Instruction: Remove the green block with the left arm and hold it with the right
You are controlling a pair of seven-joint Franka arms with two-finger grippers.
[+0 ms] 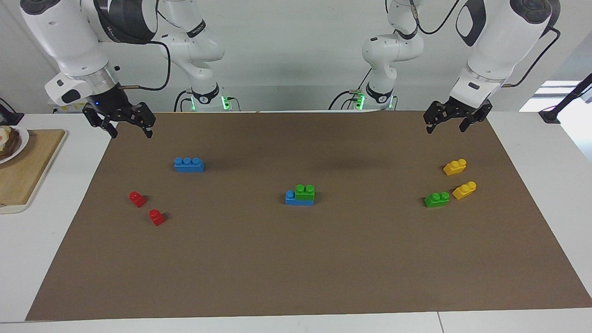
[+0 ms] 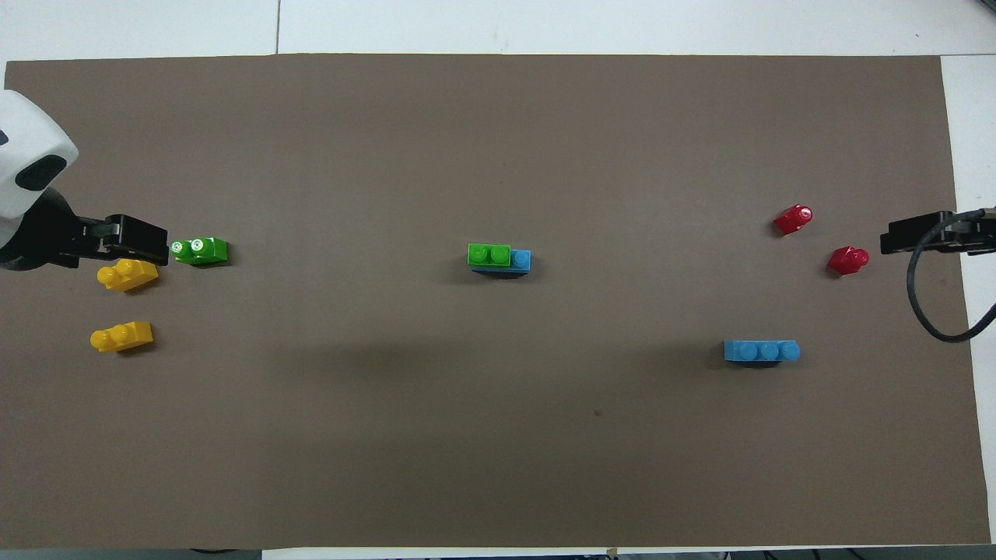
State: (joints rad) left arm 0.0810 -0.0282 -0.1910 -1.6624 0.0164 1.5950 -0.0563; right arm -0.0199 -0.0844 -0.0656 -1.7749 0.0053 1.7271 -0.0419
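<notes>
Since this job turns on the stack at the middle of the worktop, I read it from my right arm's end across to my left arm's end. My right arm waits with its jaws spread wide and empty, raised over the short edge of the brown mat at that end. Below them on the mat lie two red blocks, and a loose blue brick lies nearer to me than they do.

Then comes the stack. The green block sits pressed onto the blue base brick, well apart from both pairs of jaws and roughly midway between them. Its long axis runs along the mat from one arm's end to the other, in line with the base. It covers the part of the base toward my left arm's end. The one bare blue stud points toward my right arm's end.

I judge that this suits the split. The right jaws can pinch the base at its exposed end, while the left jaws come down across the green block's short width and lift.

Farther along, a spare green brick and two yellow bricks lie on the mat. Over that end hang my left arm's jaws, also wide and holding nothing.
</notes>
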